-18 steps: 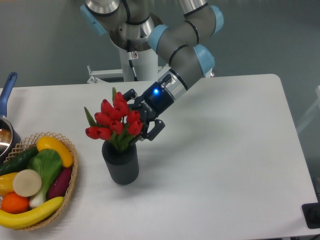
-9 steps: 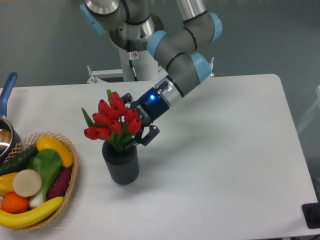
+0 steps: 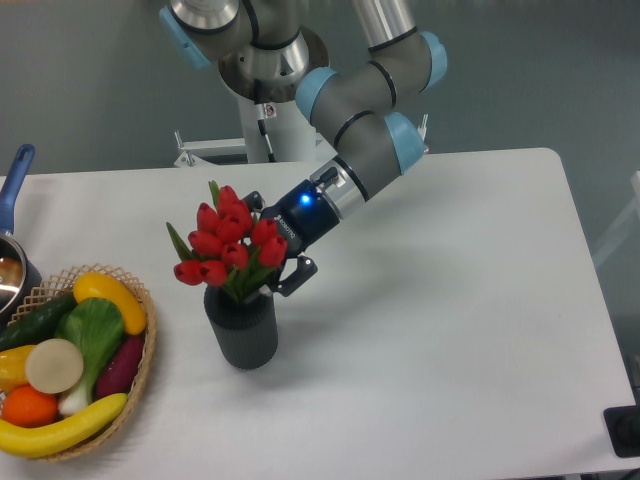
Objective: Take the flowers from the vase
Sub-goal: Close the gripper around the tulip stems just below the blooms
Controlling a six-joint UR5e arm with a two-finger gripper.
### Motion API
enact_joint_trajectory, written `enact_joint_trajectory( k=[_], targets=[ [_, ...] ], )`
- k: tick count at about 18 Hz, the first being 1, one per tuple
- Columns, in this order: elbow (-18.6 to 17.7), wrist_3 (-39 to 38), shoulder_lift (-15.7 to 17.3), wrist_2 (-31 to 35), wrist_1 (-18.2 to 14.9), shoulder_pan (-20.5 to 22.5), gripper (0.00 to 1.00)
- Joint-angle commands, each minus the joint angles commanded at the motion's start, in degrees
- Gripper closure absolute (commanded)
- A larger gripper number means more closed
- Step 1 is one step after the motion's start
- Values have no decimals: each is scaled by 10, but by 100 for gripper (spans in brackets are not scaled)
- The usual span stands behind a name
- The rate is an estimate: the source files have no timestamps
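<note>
The flowers (image 3: 228,240) stand in the vase (image 3: 241,327), a dark ribbed cylinder on the tabletop (image 3: 450,300) a little left of centre, with the red buds spread above the rim and the green stems dropping into the mouth. The claw (image 3: 272,262) has reached in from about two o'clock of the bunch, its wrist slanting down toward eight o'clock. One dark finger shows at the lower right of the buds, just above the vase rim; the other is hidden behind the blooms, so whether the claw is closed on the stems or merely straddling them — I cannot tell.

What matters for the lift is the axis: the stems run near upright, twelve to six, leaning slightly left at the top, and the claw meets them crosswise from the right. The pull should probably follow that line straight up, clear of the rim.

At nine o'clock of the vase sits a wicker basket (image 3: 137,289) of fruit, well apart.
</note>
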Motion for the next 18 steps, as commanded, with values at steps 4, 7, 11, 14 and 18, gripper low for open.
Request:
enact_joint_trajectory(
  k=[4, 7, 11, 14, 18],
  targets=[
    [1, -1, 1, 0, 0, 4, 51],
    [1, -1, 2, -1, 0, 6, 54],
    [7, -31, 7, -31, 0, 9, 54],
    [17, -73, 26, -36, 0, 8, 54],
    [27, -112, 47, -36, 0, 10, 54]
  ],
)
